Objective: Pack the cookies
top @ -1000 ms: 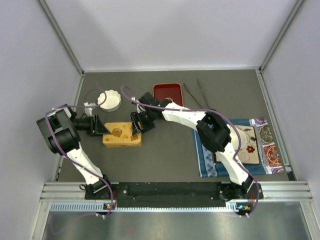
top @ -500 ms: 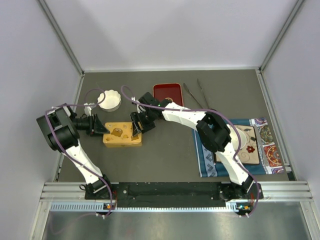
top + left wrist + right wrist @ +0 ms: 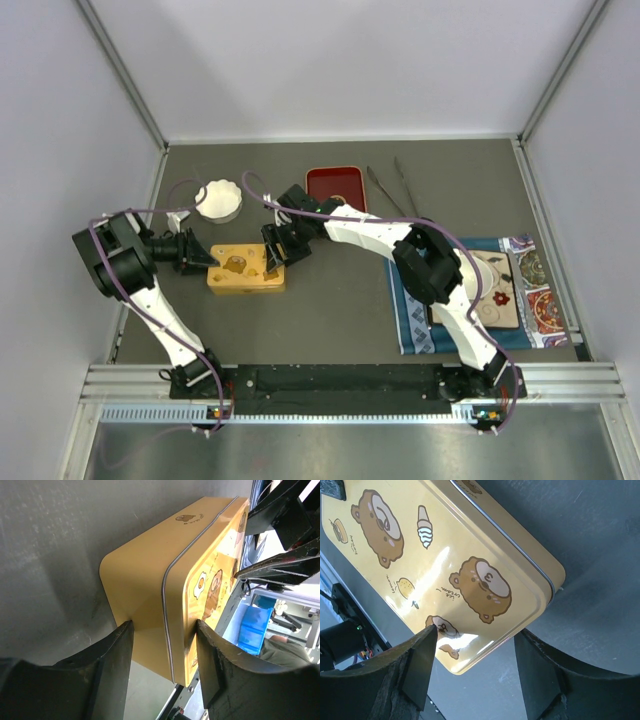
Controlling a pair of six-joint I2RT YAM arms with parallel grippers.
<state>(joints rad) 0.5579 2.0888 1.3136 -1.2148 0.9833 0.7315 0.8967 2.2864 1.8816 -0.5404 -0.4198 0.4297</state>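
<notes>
1. Yellow tin [image 3: 243, 270]: flat on the bench [image 3: 340, 300], left of the middle, between the two claws. Bear pictures on top, lid shut all the way round.
2. Cookies: none to be seen for sure. Maybe inside the tin, maybe among the tiny things on the mat [image 3: 470, 300] at the right. Too small to tell.
3. Left claw [image 3: 203, 257]: around the left end of the tin, one finger on each side, both touching. Looks like a firm pinch on the tin.
4. Right claw [image 3: 275, 250]: fingers wide apart around the right corner, one over the lid's top, one by the edge. Cannot tell whether squeezing or only resting there.
5. About the tin: likely hard, thin metal, so no squashing. Shiny and smooth, so probably slippery. Likely light, and easy to slide on the bench if pushed.
6. Best spot to hold: the side walls under the lid line, to keep the bottom still. Best spot to open: the lid's rim at a corner, lifting gently.
7. About cookies: likely small, flat and easy to break. Better to pinch softly at the edges, not hard on the middle.
8. Watch out: a tight lid could pop off with a jerk and tip the tin.
</notes>
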